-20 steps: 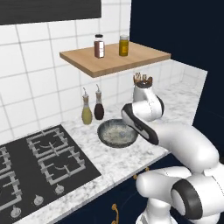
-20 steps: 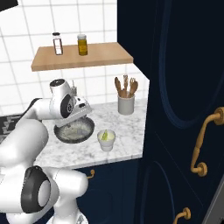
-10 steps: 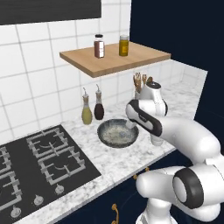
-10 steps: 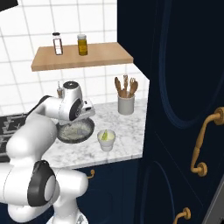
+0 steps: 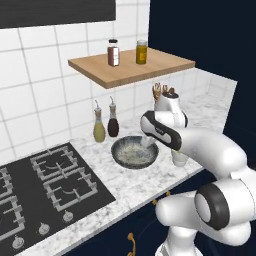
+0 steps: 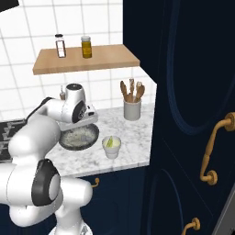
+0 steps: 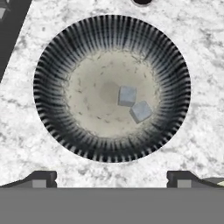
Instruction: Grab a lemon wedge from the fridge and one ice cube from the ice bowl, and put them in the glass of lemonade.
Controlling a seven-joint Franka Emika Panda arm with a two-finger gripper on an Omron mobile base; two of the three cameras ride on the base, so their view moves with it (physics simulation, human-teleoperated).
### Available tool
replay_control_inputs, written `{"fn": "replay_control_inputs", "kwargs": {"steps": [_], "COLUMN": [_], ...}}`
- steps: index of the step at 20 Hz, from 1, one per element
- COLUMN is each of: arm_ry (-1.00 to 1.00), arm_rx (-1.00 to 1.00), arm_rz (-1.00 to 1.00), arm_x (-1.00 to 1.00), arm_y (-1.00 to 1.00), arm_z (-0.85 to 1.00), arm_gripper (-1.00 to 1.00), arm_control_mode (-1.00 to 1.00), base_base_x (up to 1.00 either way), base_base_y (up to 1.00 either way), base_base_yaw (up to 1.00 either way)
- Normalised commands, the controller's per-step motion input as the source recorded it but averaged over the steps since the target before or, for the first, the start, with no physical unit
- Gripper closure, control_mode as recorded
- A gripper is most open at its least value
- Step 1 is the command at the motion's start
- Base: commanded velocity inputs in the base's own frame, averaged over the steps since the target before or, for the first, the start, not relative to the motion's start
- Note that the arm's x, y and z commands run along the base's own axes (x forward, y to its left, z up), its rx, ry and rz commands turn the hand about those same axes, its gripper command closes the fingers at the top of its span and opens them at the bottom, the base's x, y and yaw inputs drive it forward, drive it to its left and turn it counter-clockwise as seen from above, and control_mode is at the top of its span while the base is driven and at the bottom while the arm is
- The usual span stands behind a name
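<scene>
The ice bowl (image 7: 112,30), dark and ribbed with a pale inside, lies directly below the hand and holds two grey ice cubes (image 7: 127,96) side by side near its middle. It sits on the marble counter (image 5: 134,151) (image 6: 79,136). My gripper (image 7: 112,180) hangs open above the bowl's near rim, fingertips (image 7: 41,179) wide apart with nothing between them. Right of the bowl stands the glass of lemonade (image 6: 111,146), with what looks like the lemon wedge (image 6: 109,140) poking from the liquid. My arm partly hides the glass (image 5: 180,159) in the left base view. The fridge is in view on the right.
Two oil bottles (image 5: 105,125) stand behind the bowl, and a white holder of wooden utensils (image 6: 132,106) sits at the back right. A wooden shelf (image 5: 131,66) with two jars hangs overhead. The gas hob (image 5: 50,185) lies left; navy fridge doors rise on the right.
The arm's wrist has swung slightly toward the utensil holder and the hand has settled over the bowl. The gripper stays open; bowl and glass have not moved.
</scene>
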Motion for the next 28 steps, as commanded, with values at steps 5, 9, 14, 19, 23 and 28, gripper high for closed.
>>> {"fn": "replay_control_inputs", "kwargs": {"steps": [5, 9, 14, 19, 23, 28], "arm_ry": [0.00, 0.00, 0.00, 0.00, 0.00, 0.00], "arm_rx": [0.00, 0.00, 0.00, 0.00, 0.00, 0.00], "arm_rz": [0.00, 0.00, 0.00, 0.00, 0.00, 0.00], "arm_x": [0.19, 0.56, 0.32, 0.11, 0.00, 0.13], "arm_y": [0.07, 0.00, 0.00, 0.10, 0.25, 0.04], "arm_z": [0.00, -0.08, -0.42, -0.44, -0.03, -0.15], "arm_gripper": [-1.00, -1.00, -1.00, -1.00, -1.00, -1.00], "arm_control_mode": [-1.00, -1.00, -1.00, -1.00, -1.00, -1.00], "base_base_x": [0.00, 0.00, 0.00, 0.00, 0.00, 0.00], "base_base_y": [0.00, 0.00, 0.00, 0.00, 0.00, 0.00], "base_base_yaw": [0.00, 0.00, 0.00, 0.00, 0.00, 0.00]}}
